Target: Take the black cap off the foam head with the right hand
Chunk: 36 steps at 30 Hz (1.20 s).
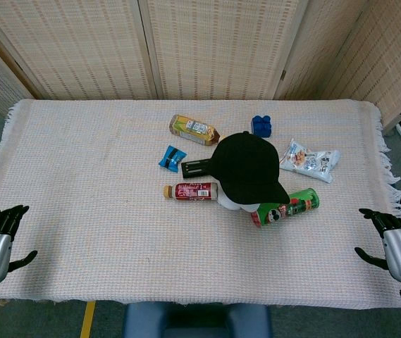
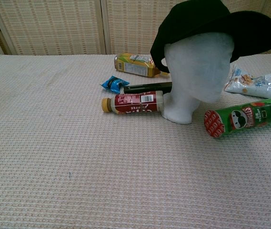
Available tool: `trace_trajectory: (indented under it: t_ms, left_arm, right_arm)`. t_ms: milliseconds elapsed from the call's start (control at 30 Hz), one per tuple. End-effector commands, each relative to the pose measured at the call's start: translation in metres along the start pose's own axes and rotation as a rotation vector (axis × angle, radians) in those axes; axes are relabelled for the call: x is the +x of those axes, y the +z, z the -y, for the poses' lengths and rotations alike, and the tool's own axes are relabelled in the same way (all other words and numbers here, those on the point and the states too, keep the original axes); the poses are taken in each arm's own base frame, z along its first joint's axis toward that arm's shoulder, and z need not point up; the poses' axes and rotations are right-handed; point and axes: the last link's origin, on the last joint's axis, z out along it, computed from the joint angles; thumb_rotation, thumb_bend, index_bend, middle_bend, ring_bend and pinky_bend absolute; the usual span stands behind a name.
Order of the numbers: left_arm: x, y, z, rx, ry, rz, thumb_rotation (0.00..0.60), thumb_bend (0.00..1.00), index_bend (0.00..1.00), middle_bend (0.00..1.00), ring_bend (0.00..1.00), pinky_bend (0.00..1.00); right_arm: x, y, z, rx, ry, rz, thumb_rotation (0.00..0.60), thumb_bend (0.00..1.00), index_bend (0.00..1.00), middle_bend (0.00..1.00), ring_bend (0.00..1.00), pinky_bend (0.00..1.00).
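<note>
Black cap (image 1: 248, 167) sits on the foam head (image 2: 192, 71), far ahead and left of the right hand (image 1: 399, 243); that hand is spread and holds nothing, so reach over the green can (image 1: 285, 207); grab the brim; lift up.

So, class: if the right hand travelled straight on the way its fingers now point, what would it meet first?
The right hand points up-left over bare cloth; probably the black cap on the foam head, though depth is unclear.
</note>
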Motion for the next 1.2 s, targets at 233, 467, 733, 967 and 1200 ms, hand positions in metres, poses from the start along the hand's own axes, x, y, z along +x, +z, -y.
trace_trajectory:
  t_ms: [233,467,733,967,1200]
  left_arm:
    - [0.0,-0.001,0.002,0.002,0.004,0.007,0.6,0.05,0.17,0.18,0.18,0.17]
    - [0.002,-0.003,0.002,0.003,-0.001,0.012,0.6,0.05,0.18,0.18,0.18,0.17]
    - [0.004,-0.004,0.002,0.003,-0.002,0.017,0.6,0.05,0.18,0.18,0.18,0.17]
    - [0.005,-0.004,0.002,0.003,-0.008,0.027,0.6,0.05,0.18,0.18,0.18,0.17]
    - [0.007,-0.004,0.001,-0.007,-0.025,0.034,0.6,0.05,0.18,0.18,0.18,0.17]
  right_arm:
    - [-0.003,0.0,0.0,0.004,0.009,0.007,0.6,0.06,0.24,0.34,0.32,0.38]
    - [-0.004,-0.002,0.0,0.012,0.013,0.031,0.6,0.05,0.26,0.34,0.31,0.38]
    - [-0.005,0.001,0.001,0.03,0.014,0.015,0.6,0.06,0.34,0.38,0.31,0.38]
    - [0.006,0.02,0.018,0.098,0.042,-0.051,0.6,0.05,0.33,0.38,0.31,0.38]
    - [0.01,0.048,0.058,0.197,0.156,-0.101,0.6,0.06,0.35,0.39,0.3,0.38]
